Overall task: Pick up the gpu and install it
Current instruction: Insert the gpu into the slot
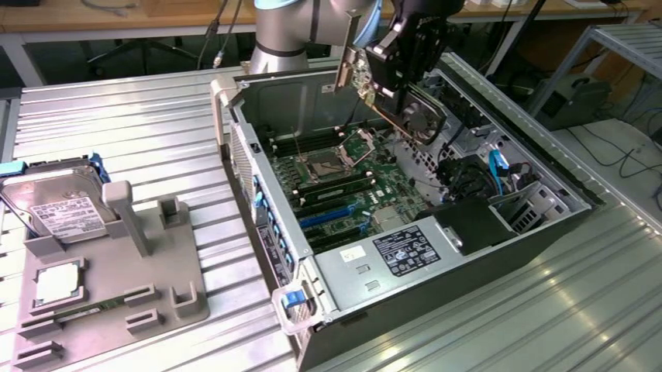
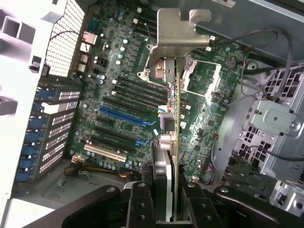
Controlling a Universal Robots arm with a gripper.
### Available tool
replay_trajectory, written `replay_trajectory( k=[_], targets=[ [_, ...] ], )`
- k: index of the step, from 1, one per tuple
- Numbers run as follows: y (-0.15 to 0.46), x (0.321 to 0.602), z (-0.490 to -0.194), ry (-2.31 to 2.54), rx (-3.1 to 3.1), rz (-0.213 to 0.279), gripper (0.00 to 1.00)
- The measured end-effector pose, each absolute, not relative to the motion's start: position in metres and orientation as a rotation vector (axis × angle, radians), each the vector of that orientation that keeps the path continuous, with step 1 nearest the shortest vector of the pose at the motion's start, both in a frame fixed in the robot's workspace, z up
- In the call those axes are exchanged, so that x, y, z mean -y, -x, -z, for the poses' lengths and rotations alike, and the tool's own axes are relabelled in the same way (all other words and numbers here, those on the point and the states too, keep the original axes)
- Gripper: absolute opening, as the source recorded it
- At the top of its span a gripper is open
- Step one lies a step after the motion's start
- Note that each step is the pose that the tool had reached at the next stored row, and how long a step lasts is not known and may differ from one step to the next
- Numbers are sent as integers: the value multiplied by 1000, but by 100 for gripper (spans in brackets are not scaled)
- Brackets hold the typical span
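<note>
My gripper (image 1: pixel 405 54) hangs over the open computer case (image 1: pixel 342 271), shut on the gpu (image 1: pixel 419 112). The gpu is a flat card with a round fan on its black face and a silver bracket (image 1: pixel 352 74) at one end. It is held on edge in the air above the motherboard (image 1: pixel 342 182), clear of the blue expansion slot (image 1: pixel 336 213). In the wrist view the gpu (image 2: pixel 174 142) runs edge-on away from my gripper (image 2: pixel 167 211), with its bracket (image 2: pixel 178 33) at the far end. The black fingers (image 2: pixel 140 204) press on both faces of the card. A blue slot (image 2: pixel 124 116) lies beside the card's line.
A grey fixture (image 1: pixel 114 271) at the exterior view's left holds a silver hard drive (image 1: pixel 62 213), a processor (image 1: pixel 57 283) and a memory stick (image 1: pixel 88 310). Inside the case are a drive cage (image 1: pixel 522 209), blue cables (image 1: pixel 497 174) and a processor socket (image 1: pixel 325 164). The ribbed metal table (image 1: pixel 135 132) surrounds everything.
</note>
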State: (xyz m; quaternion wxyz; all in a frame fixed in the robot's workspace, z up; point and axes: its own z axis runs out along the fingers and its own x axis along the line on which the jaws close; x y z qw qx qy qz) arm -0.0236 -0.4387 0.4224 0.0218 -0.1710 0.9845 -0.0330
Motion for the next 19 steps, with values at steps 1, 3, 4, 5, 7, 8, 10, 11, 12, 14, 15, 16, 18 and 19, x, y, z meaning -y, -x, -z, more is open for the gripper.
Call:
replay_trajectory(
  k=[1, 3, 4, 5, 7, 8, 10, 11, 12, 14, 15, 16, 18, 19],
  targets=[
    [24, 439, -422, 542, -3048, 102, 28],
    [24, 439, -422, 568, -3043, 102, 28],
    [24, 439, -422, 582, -3040, 101, 28],
    [24, 439, -422, 601, -3036, 101, 28],
    [24, 439, -422, 647, -3026, 99, 28],
    [24, 439, -422, 660, -3022, 99, 28],
    [24, 439, -422, 684, -3017, 99, 28],
    [24, 439, -422, 699, -3013, 98, 28],
    [24, 439, -422, 716, -3009, 98, 28],
    [24, 439, -422, 740, -3002, 97, 28],
    [24, 439, -422, 755, -2998, 97, 28],
    [24, 439, -422, 770, -2994, 96, 28],
    [24, 439, -422, 812, -2982, 95, 28],
    [24, 439, -422, 823, -2979, 94, 28]
  ],
)
